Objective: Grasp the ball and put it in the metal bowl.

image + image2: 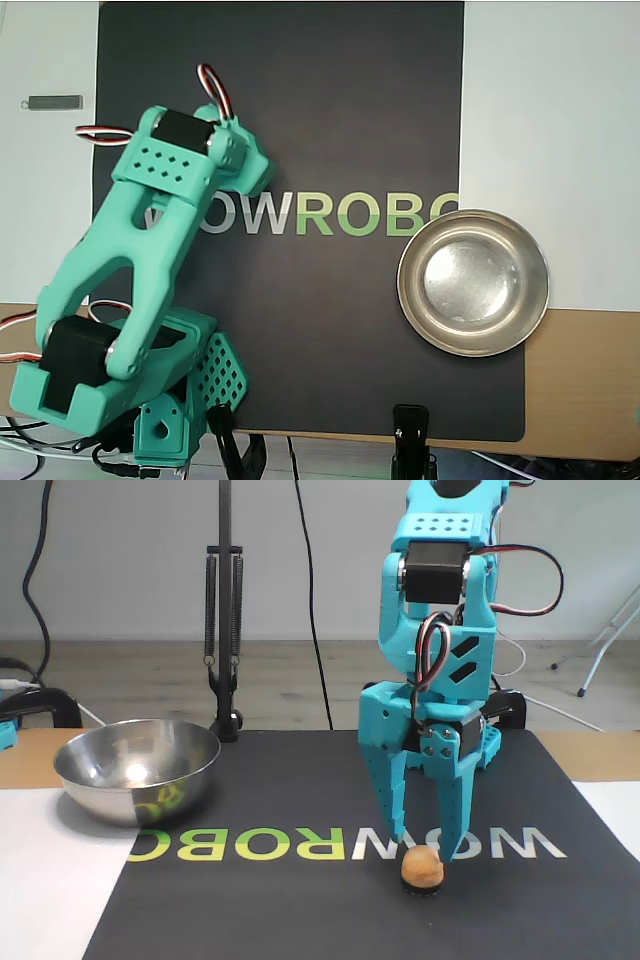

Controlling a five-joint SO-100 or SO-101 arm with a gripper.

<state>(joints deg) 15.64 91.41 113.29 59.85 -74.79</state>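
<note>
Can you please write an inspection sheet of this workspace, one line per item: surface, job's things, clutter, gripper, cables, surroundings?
Surface: dark mat with WOWROBO logo lying partly under a white sheet, on a wooden table.
Job's things: small orange-tan ball sits on a small dark base on the mat; hidden under the arm in the overhead view. Shiny round metal bowl is empty, at the mat's edge.
Clutter: small grey bar on the white sheet.
Gripper: turquoise two-finger gripper is open, pointing down, with its tips just behind the ball; contact cannot be told.
Cables: red, white and black servo wires on the arm; black cables hang behind.
Surroundings: black clamped stand, wooden floor, white wall.
</note>
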